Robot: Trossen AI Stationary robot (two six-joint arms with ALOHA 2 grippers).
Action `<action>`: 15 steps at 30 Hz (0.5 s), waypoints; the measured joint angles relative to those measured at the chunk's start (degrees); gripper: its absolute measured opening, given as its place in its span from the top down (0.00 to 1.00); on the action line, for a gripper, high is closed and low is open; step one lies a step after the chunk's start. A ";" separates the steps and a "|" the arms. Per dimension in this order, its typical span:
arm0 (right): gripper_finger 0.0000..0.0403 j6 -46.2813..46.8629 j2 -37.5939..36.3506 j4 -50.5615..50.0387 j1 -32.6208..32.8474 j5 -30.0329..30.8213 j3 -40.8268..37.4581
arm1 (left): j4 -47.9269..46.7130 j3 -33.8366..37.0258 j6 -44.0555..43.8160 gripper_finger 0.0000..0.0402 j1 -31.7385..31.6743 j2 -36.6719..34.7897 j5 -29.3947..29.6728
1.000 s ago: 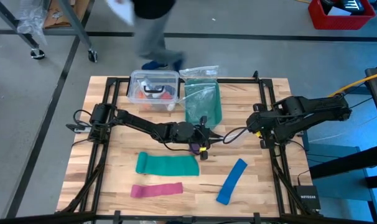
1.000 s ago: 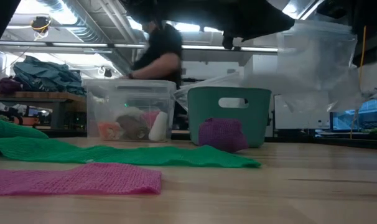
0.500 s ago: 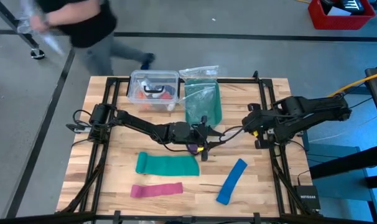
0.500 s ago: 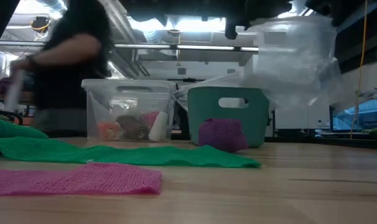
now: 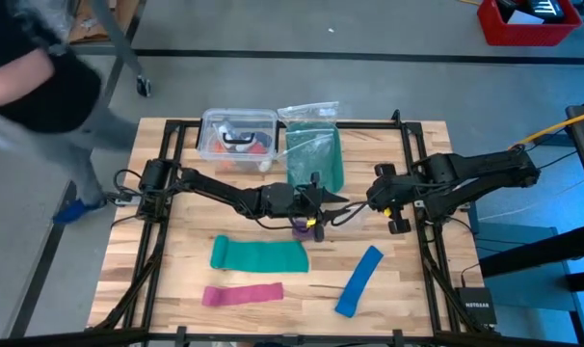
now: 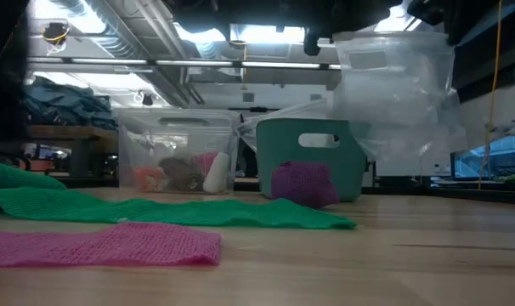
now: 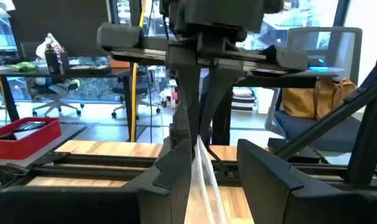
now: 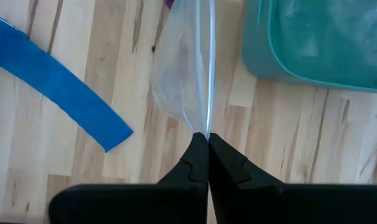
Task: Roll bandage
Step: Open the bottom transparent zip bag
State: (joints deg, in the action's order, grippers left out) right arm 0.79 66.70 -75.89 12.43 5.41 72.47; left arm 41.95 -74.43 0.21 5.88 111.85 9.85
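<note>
Holding clear plastic bag (image 8: 185, 81) pinched in right gripper (image 8: 207, 138); left gripper (image 7: 204, 158) above purple bandage roll (image 6: 303, 184), fingers apart around same bag, seemingly loose. Risk: bag tugged, knocking roll.

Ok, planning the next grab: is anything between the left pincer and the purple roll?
Yes: the clear plastic bag, pinched by the right pincer, runs through the open left pincer, above the purple roll.

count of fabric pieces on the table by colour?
Purple: 1, rolled bandage
Green: 1, wide strip
Pink: 1, strip
Blue: 1, strip
Total: 4
</note>
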 joint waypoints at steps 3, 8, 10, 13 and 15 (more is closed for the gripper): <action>1.00 -0.46 -0.07 0.63 0.00 0.21 0.00 | -0.77 0.00 0.01 0.70 -0.03 0.00 0.02; 1.00 -1.34 -0.07 3.30 0.00 0.14 0.00 | -3.21 0.00 0.21 0.70 -0.03 0.02 0.02; 1.00 -2.08 -0.07 3.84 0.00 -0.03 0.00 | -3.63 0.00 0.21 0.70 -0.05 0.02 0.54; 1.00 -2.60 -0.07 4.04 0.00 -0.59 0.00 | -3.77 0.00 0.50 0.70 -0.03 0.02 1.24; 1.00 -2.60 -0.07 4.03 0.00 -0.63 0.00 | -3.99 0.00 1.17 0.70 -0.05 0.02 1.31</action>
State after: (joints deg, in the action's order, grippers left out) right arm -1.80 66.63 -71.86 12.43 4.78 72.47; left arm 37.96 -74.43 1.39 5.82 111.87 11.16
